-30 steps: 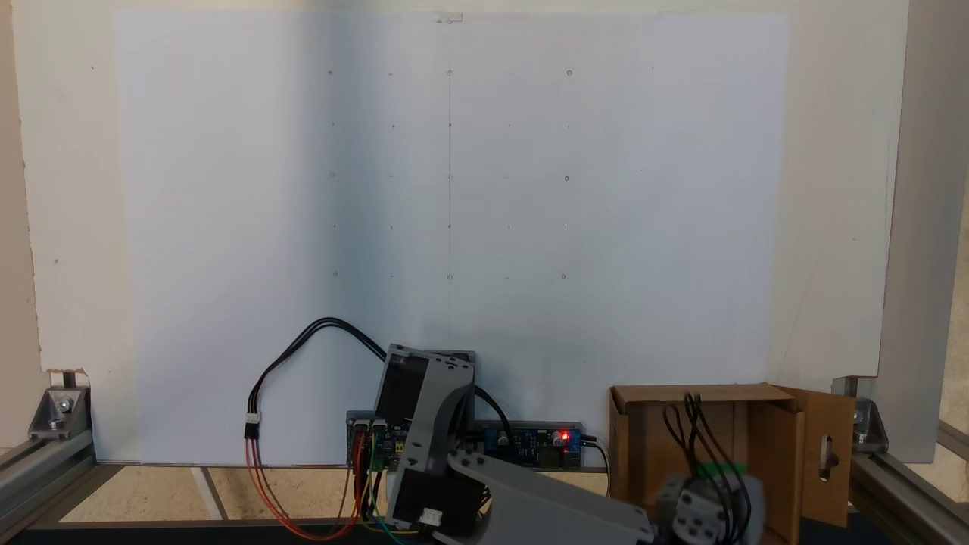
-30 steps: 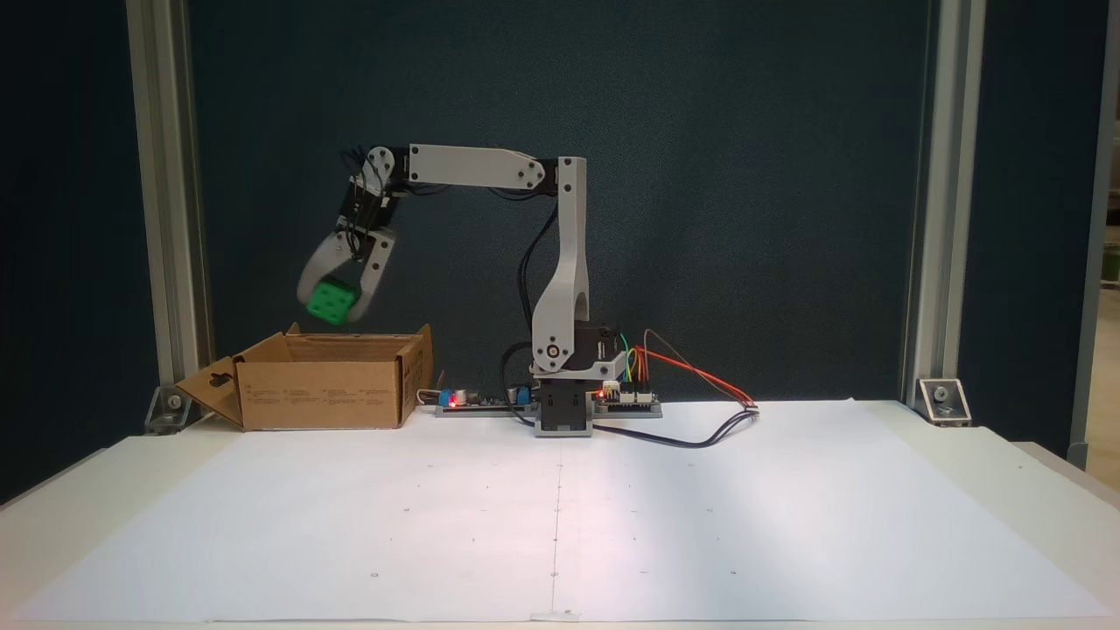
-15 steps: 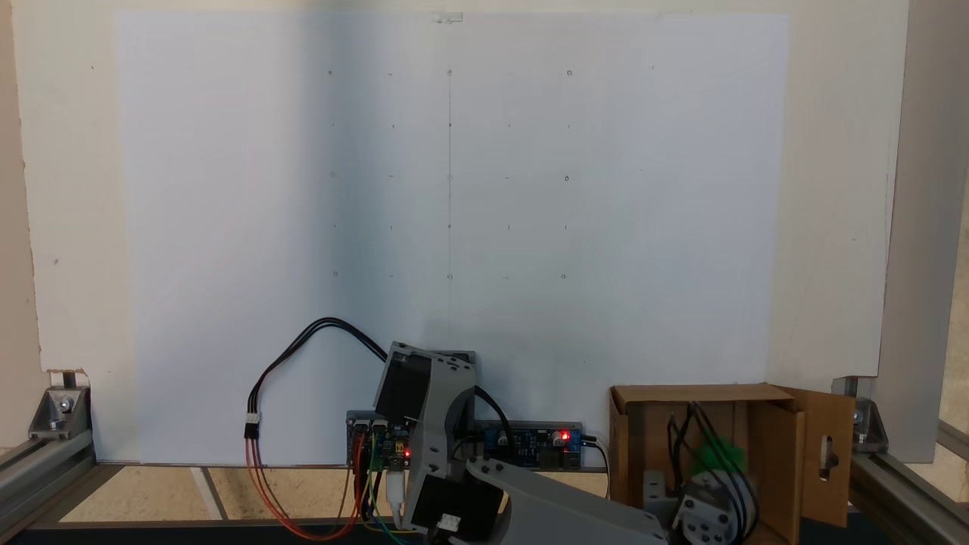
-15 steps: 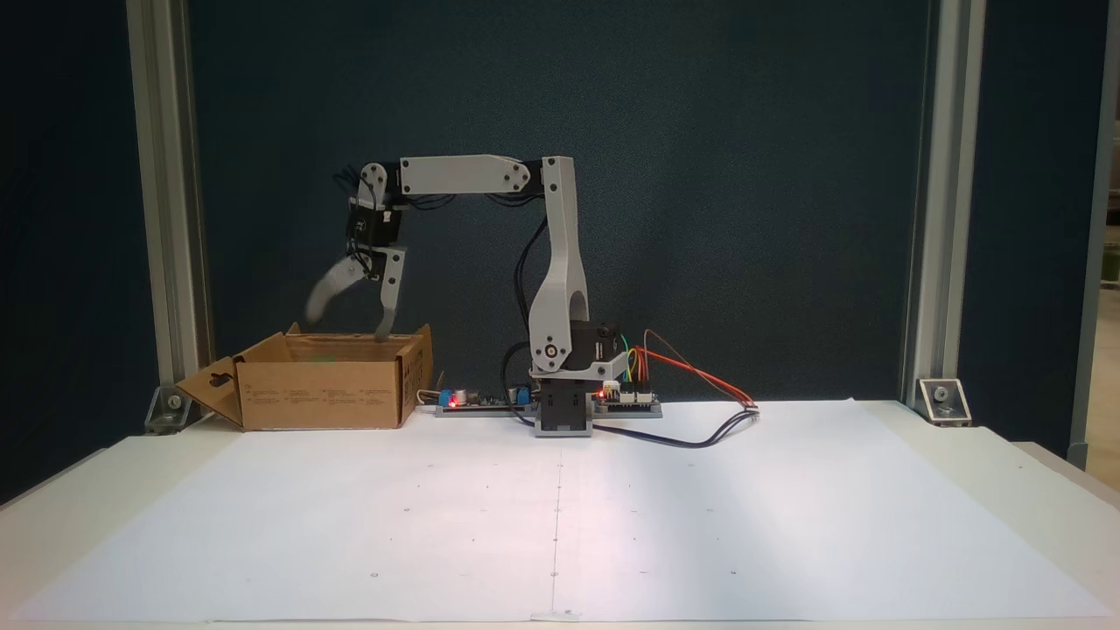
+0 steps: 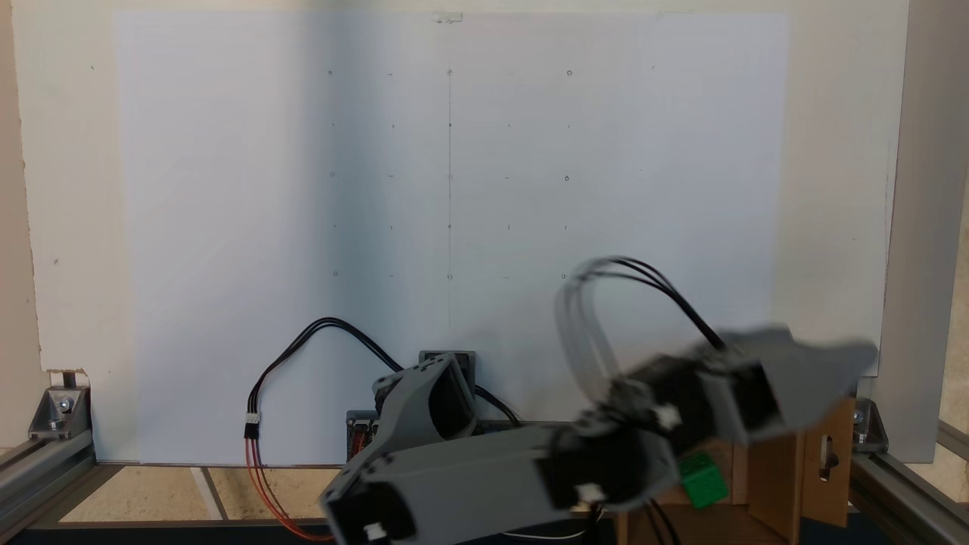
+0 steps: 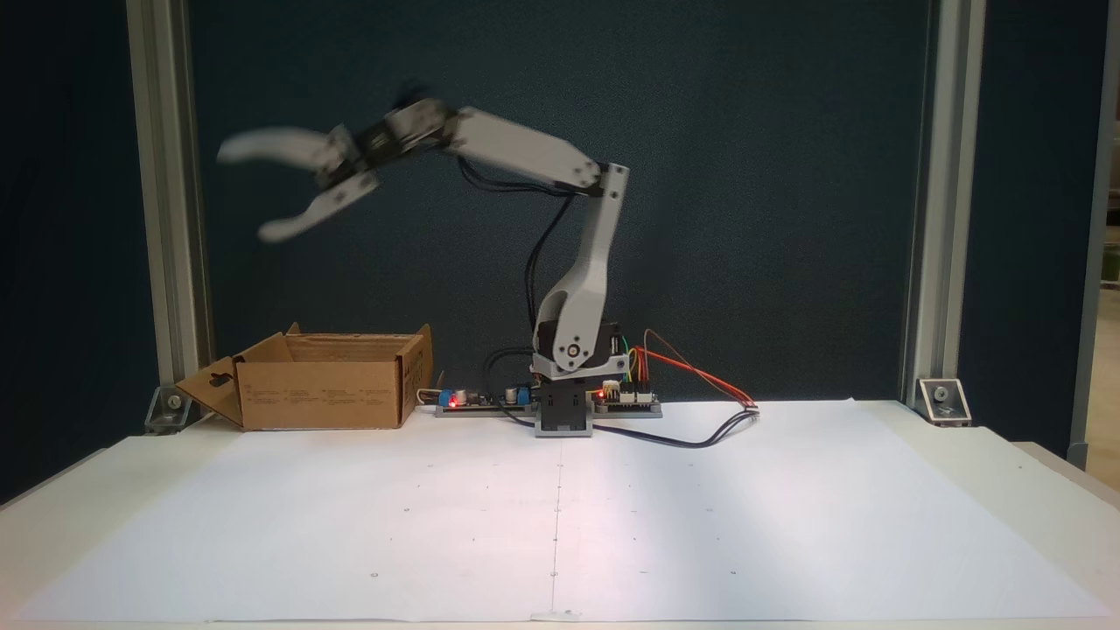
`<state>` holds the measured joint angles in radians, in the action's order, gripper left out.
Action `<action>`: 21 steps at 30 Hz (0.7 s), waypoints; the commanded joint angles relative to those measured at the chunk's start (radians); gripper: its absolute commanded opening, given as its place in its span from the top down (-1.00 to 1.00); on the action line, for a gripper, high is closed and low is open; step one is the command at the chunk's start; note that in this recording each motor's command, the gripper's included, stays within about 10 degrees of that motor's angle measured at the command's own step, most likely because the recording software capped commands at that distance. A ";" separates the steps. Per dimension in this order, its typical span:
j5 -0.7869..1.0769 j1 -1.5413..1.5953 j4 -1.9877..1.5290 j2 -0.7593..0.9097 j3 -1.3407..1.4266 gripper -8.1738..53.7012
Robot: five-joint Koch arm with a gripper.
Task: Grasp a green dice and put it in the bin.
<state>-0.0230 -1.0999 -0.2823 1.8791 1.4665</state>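
The green dice (image 5: 702, 478) lies inside the bin (image 5: 839, 492), a brown cardboard box with open flaps, one with a slot cut-out. In the other fixed view the bin (image 6: 324, 385) stands at the table's back left, and its walls hide the dice. My gripper (image 6: 245, 192) hangs high above the bin's left side. It is motion-blurred, open wide, with nothing between its fingers. The grey arm (image 5: 484, 477) stretches blurred across the lower part of a fixed view, partly covering the bin.
The arm's base (image 6: 564, 411) sits at the back centre with circuit boards (image 6: 477, 399) and cables (image 6: 700, 437) beside it. Aluminium posts (image 6: 166, 219) stand at both back corners. A large white paper sheet (image 6: 560, 516) covers the table in front.
The gripper held the green dice above the bin, opened and dropped it in. The arm then swung up and now sits well above the box, still open.
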 commanded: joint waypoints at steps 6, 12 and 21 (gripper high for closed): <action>-0.052 0.524 0.044 0.173 -0.011 -0.68; -0.054 0.957 0.049 0.288 0.124 -0.68; 0.011 1.166 0.389 0.483 0.663 -0.75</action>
<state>-0.0337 0.0690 -0.0153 2.2580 2.1476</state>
